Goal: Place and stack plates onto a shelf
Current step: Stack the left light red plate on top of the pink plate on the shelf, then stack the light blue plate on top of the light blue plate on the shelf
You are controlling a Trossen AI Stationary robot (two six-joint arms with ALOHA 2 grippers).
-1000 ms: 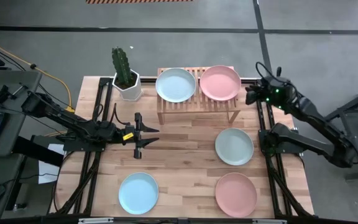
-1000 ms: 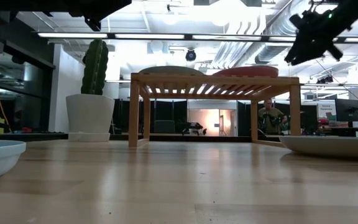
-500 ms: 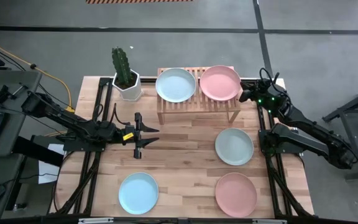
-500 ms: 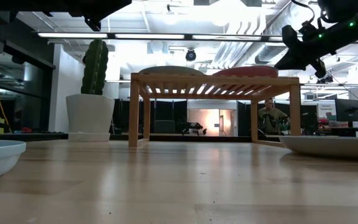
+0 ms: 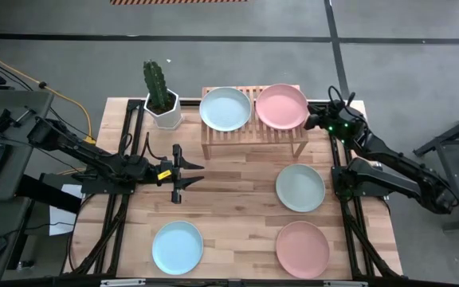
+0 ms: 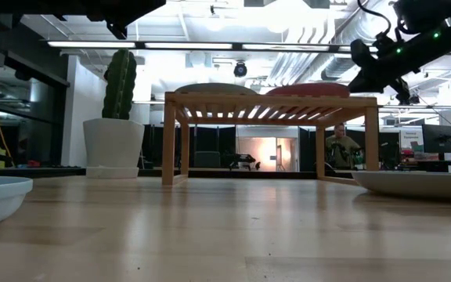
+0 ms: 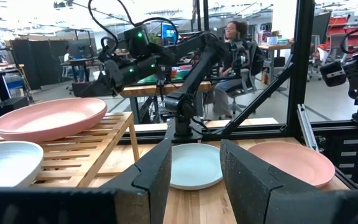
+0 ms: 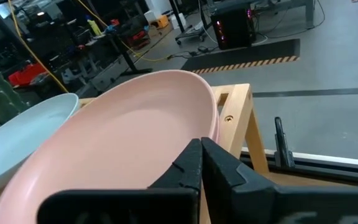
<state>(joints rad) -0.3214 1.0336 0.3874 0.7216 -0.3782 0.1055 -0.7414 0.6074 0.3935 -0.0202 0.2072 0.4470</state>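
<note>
The right hand [image 5: 312, 122] hovered clenched and empty at the outer rim of the pink plate [image 5: 282, 106], which sat on the slatted wooden shelf [image 5: 253, 135] beside a pale blue plate [image 5: 225, 108]. Three more round matte plates lay on the bench [image 5: 237, 191], well apart: mint [image 5: 300, 187], pink [image 5: 302, 248], and light blue [image 5: 177, 247]. The left hand [image 5: 190, 173] waited released over bare bench.
</note>
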